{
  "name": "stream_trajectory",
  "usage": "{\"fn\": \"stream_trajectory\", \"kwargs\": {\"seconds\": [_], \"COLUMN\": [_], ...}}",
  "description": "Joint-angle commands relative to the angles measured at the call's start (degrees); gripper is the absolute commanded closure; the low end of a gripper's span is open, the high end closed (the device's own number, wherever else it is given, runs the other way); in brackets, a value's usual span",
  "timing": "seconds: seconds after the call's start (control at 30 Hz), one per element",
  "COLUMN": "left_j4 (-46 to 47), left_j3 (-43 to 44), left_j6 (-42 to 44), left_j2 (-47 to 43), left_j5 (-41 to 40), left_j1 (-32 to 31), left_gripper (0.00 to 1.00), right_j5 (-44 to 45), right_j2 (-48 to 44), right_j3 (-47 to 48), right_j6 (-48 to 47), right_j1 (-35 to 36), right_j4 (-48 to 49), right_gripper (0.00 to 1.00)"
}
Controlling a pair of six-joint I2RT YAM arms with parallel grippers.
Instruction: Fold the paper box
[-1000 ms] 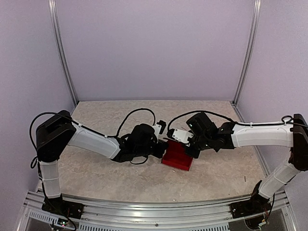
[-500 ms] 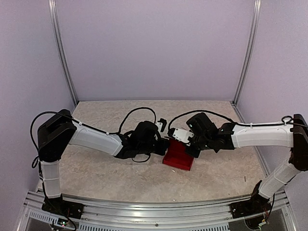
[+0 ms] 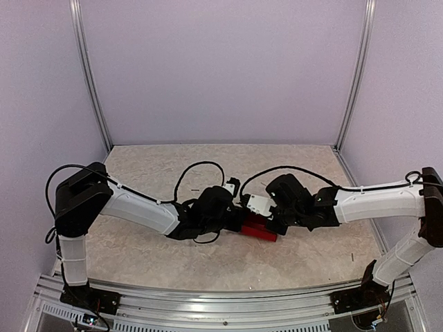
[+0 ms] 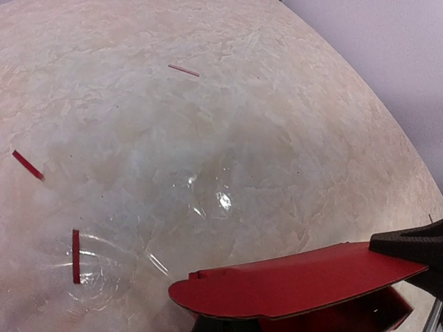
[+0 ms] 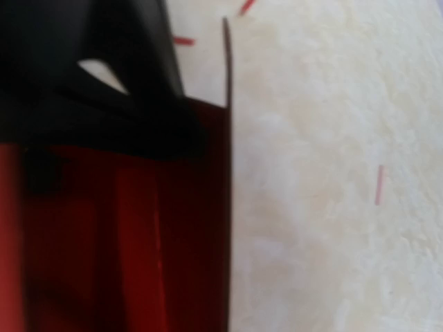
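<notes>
Dropped lower, clenched left tool [image 3: 241,220], clenched right tool [image 3: 272,225], thin red paper box [image 3: 259,229] between

2 arms, left [image 3: 138,204] and right [image 3: 374,199]: white tubular links, black joints, looping black cables [image 3: 197,169], bases on a ribbed aluminium rail [image 3: 221,308].

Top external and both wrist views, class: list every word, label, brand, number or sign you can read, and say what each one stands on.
None: no readable text appears in any view.
The paper box is plain red card, with no print on the parts that show.
The table shows only a marbled pattern and a few thin red slivers, which are not signs.
</notes>
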Motion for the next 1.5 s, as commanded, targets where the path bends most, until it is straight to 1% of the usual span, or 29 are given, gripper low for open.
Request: {"fn": "stream_trajectory", "kwargs": {"seconds": [0.0,0.1,0.2,0.3,0.4,0.43,0.53,0.67,0.83,0.97,1.1,1.23,1.27,1.37,1.47], "left_j4": [2.6,4.0,4.5,3.5,1.1,0.5,-1.5,-2.0,-1.7,-4.0,-6.5,-8.0,-7.0,-1.6,3.9], "left_j3": [-5.5,-9.0,-10.1,-10.9,-12.6,-13.4,-16.7,-21.2,-24.9,-26.3,-29.5,-36.3,-38.2,-43.2,-45.5], "left_j6": [-2.8,-3.7,-3.8,-2.0,0.3,0.8,2.7,4.0,2.4,-1.7,-8.4,-15.8,-15.7,-9.9,-1.1], "left_j2": [0.1,-1.9,-3.1,-4.3,-7.1,-8.4,-12.5,-17.7,-21.7,-22.4,-25.5,-32.4,-33.8,-38.1,-40.9], "left_j5": [5.0,2.7,2.1,-1.4,-5.8,-7.2,-11.6,-16.4,-18.3,-20.4,-23.8,-28.8,-29.7,-31.0,-26.0], "left_j1": [-6.4,-6.8,-7.1,-8.5,-10.0,-10.6,-12.8,-17.1,-21.1,-23.1,-23.5,-23.5,-23.4,-21.8,-16.5], "left_gripper": [1.00,1.00,1.00,0.99,0.85,0.77,0.59,0.49,0.46,0.45,0.45,0.45,0.44,0.43,0.42], "right_j5": [-4.1,-4.5,-5.5,-5.7,-5.5,-5.5,-5.5,-5.6,-7.9,-8.1,-6.5,-4.9,-4.4,-3.1,1.4], "right_j2": [-1.7,-2.0,-2.2,-2.2,-1.4,-1.2,-1.4,-2.1,-1.7,-1.0,0.0,0.6,0.6,0.5,1.2], "right_j3": [-1.9,-2.4,-2.8,-3.5,-4.5,-4.7,-4.9,-4.9,-5.5,-5.9,-6.6,-7.1,-7.0,-7.0,-6.4], "right_j6": [-2.3,-2.7,-3.2,-3.9,-5.1,-5.3,-5.5,-5.6,-5.7,-6.2,-7.2,-7.7,-7.7,-7.6,-7.9], "right_j1": [3.5,3.7,4.2,5.5,6.9,7.2,7.6,7.7,8.2,9.2,10.8,11.3,11.4,11.4,11.3], "right_j4": [9.1,9.3,9.2,9.1,9.3,9.3,9.1,9.0,9.2,9.8,10.4,11.3,11.4,11.9,13.2], "right_gripper": [1.00,1.00,1.00,1.00,1.00,1.00,1.00,1.00,1.00,1.00,1.00,1.00,1.00,1.00,1.00]}}
